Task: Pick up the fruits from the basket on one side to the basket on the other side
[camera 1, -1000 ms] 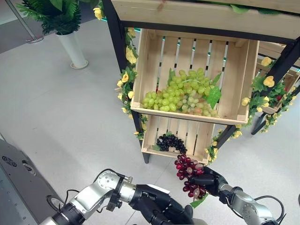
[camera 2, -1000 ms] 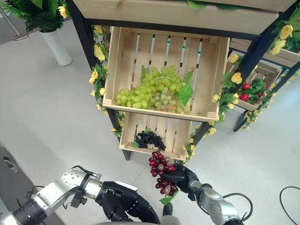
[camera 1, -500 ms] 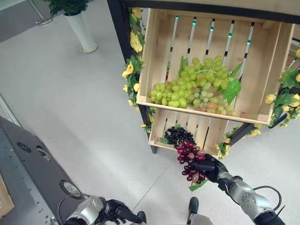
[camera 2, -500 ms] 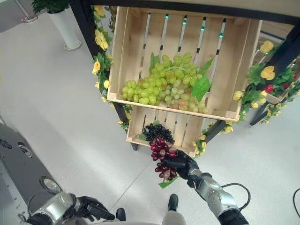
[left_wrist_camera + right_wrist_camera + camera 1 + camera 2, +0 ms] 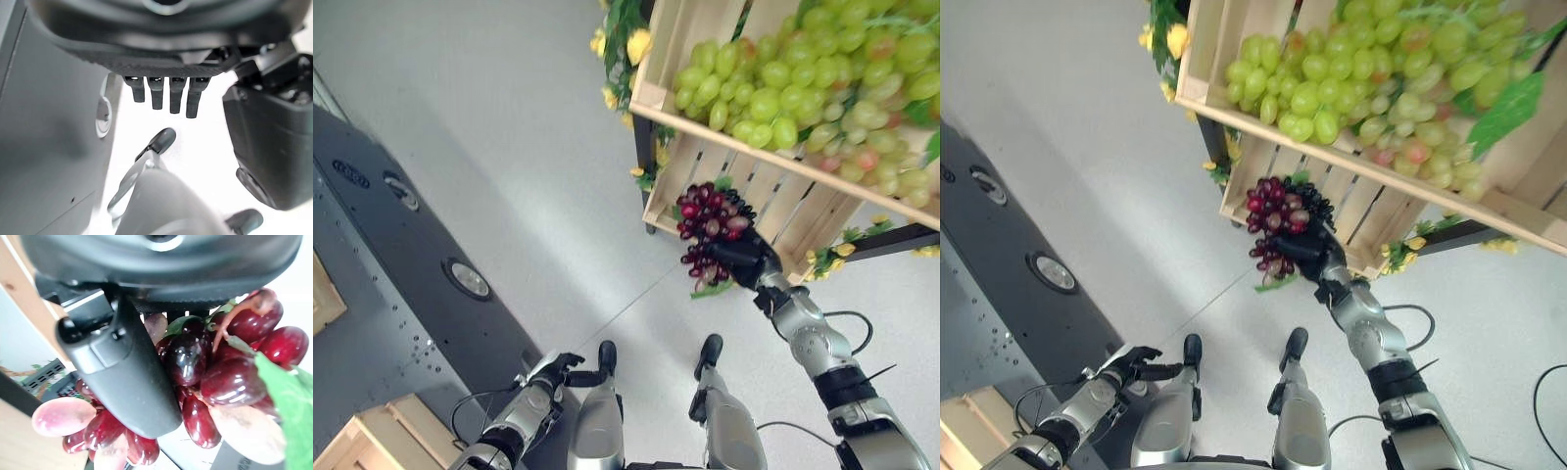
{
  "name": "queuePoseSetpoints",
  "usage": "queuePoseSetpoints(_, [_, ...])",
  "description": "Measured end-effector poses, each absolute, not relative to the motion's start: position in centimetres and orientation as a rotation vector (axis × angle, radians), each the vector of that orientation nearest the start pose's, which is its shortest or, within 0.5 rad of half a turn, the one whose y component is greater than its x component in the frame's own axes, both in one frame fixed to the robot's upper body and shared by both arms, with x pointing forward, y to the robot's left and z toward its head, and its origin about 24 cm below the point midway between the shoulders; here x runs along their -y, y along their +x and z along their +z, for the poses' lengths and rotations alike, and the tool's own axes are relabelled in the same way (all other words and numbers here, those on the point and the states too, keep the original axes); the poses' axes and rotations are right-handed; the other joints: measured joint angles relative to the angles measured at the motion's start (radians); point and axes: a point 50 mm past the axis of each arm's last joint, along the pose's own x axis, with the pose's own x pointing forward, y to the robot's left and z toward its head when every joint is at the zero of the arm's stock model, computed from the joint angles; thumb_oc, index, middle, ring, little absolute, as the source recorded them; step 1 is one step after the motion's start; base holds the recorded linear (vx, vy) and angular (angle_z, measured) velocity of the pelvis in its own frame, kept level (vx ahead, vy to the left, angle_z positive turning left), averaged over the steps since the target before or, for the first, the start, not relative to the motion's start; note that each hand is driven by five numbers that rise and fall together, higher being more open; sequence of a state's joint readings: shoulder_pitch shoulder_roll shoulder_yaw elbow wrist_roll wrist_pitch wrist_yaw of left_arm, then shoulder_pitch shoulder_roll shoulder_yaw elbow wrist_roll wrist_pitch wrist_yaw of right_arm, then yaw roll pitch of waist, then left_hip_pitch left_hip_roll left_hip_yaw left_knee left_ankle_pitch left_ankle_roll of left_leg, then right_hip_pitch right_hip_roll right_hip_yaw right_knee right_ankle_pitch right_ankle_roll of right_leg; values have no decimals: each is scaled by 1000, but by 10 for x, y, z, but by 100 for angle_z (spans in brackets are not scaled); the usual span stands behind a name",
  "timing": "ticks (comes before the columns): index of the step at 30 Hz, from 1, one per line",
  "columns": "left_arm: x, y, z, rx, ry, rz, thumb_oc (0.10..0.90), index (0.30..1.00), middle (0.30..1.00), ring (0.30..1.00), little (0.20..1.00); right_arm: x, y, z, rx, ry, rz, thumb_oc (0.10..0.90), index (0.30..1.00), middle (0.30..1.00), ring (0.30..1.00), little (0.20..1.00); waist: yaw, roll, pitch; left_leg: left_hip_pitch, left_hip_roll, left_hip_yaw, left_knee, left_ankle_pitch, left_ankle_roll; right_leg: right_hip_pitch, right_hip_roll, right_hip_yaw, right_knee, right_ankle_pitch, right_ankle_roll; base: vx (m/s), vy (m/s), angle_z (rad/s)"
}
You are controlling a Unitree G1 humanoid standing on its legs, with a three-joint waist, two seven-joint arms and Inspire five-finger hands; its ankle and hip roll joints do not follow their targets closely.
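My right hand (image 5: 747,260) is shut on a bunch of red grapes (image 5: 707,227) with a green leaf, held in the air just in front of the lower wooden crate (image 5: 781,208). In the right wrist view the thumb (image 5: 122,367) presses across the red grapes (image 5: 230,374). A bunch of dark grapes (image 5: 1318,206) lies in that lower crate, right behind the red bunch. The upper crate (image 5: 697,125) holds a heap of green grapes (image 5: 783,83). My left hand (image 5: 560,371) hangs low at my side with its fingers (image 5: 166,95) straight, holding nothing.
A dark grey platform (image 5: 396,245) with round insets runs along the floor on the left. Another wooden crate (image 5: 377,443) sits at the lower left corner. Yellow flowers and leaves (image 5: 628,47) trail down the black stand post.
The camera has swung down and closer to the stand. My right hand has shifted the red grapes at the lower crate's front. My left arm has dropped to my side.
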State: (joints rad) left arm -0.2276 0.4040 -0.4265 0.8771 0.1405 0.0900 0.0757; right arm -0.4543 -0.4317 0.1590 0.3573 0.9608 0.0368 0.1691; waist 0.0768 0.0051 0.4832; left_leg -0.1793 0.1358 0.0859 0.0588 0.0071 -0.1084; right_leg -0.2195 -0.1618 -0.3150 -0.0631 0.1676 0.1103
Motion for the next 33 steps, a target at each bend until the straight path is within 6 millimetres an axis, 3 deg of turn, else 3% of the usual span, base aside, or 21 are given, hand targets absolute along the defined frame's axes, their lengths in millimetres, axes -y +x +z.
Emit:
queuePoseSetpoints(7, [-216, 256, -68, -633, 761, -155, 800, 900, 900, 900, 900, 213, 352, 135, 160, 368, 125, 400, 300, 300, 300, 300, 33, -1, 14, -60, -2, -5, 108, -38, 9, -30, -13, -2, 61, -9, -13, -30, -19, 4])
queuePoseSetpoints(10, [-215, 259, -65, -617, 771, -148, 800, 900, 900, 900, 900, 223, 356, 149, 198, 136, 7, 400, 300, 300, 300, 300, 34, -5, 17, -83, -3, -13, 151, -51, 11, -31, -15, -2, 64, -9, -12, 2, -27, 2])
queuePoseSetpoints(15, [-223, 250, -73, -673, 804, -121, 800, 900, 900, 900, 900, 247, 354, 170, 270, -255, -240, 400, 300, 300, 300, 300, 32, -36, 33, -116, -4, -26, 213, -69, 15, -34, -15, 3, 68, -8, -13, 26, -28, 5])
queuePoseSetpoints(17, [-227, 243, -79, -700, 809, -110, 800, 900, 900, 900, 900, 253, 354, 167, 258, -356, -315, 400, 300, 300, 300, 300, 33, -42, 37, -126, -7, -28, 230, -75, 19, -35, -16, 3, 68, -5, -9, 26, -34, 2])
queuePoseSetpoints(25, [-237, 237, -79, -709, 805, -65, 800, 900, 900, 900, 900, 261, 358, 176, 257, -890, -395, 400, 300, 300, 300, 300, 52, -43, 41, -149, -12, -30, 246, -83, 24, -50, -21, 2, 68, 5, -2, 2, -43, 1])
queuePoseSetpoints(33, [-240, 243, -72, -673, 806, -68, 800, 900, 900, 900, 900, 261, 365, 179, 245, -914, -418, 400, 300, 300, 300, 300, 65, -43, 42, -151, -15, -31, 247, -84, 24, -50, -23, 1, 68, 5, -2, 0, 0, 0])
